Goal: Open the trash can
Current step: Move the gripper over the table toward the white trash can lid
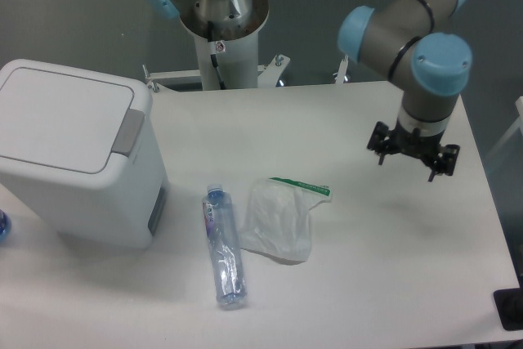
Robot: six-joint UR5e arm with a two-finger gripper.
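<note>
The claw point(405, 157) is seen hanging above the right part of the counter point(384, 267), fingers pointing down and spread apart, with nothing held between them. No object lies beneath it.

Going outward from the claw, leftward in the picture: one crumpled plastic bag point(280, 218) with a green strip is met first, lying flat, well apart from the claw. Just beyond it, one clear bottle point(222, 247) with a blue cap is laid on its side, its long axis running roughly toward and away from the camera. Bag and bottle are close together but not seen to touch.

Farthest from the claw, at the opposite end of the counter, one white bin point(78, 153) is standing upright. Its lid point(61, 118) is down and flat; the task is judged not yet begun. One grey tab point(127, 131) is set in the lid edge on the side facing the claw.

Relation for the coming move: the bin lies across nearly the whole counter from the claw, to its left in the picture and at about the same depth. A long sideways travel is judged necessary, passing over or behind bag and bottle, before the tab can be pressed.

Count: one claw, one bin, one bottle, one bag.
</note>
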